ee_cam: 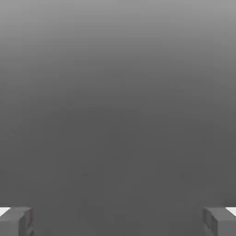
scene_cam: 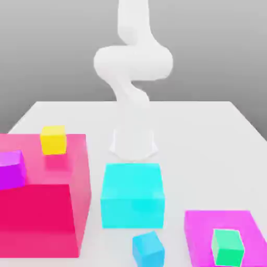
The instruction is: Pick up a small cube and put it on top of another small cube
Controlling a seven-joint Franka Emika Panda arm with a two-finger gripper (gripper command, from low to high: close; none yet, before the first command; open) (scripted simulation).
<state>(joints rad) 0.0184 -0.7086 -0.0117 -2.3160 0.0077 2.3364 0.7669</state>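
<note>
The small sky-blue cube (scene_cam: 148, 249) lies on the white table near the front, just in front of the big cyan block (scene_cam: 132, 194). The small yellow cube (scene_cam: 53, 139) stands on top of the big pink block (scene_cam: 41, 198) at the exterior view's left. The white arm (scene_cam: 133, 68) rises at the back of the table, behind the cyan block. In the hand view my gripper (ee_cam: 118, 221) is open: its two grey fingertips (ee_cam: 16, 221) stand far apart with nothing between them, facing plain grey background.
A small purple cube (scene_cam: 11, 169) sits on the pink block's left side. A small green cube (scene_cam: 228, 247) rests on a flat magenta block (scene_cam: 201, 229) at the front right. White table surface (scene_cam: 208, 151) lies open at the right and back.
</note>
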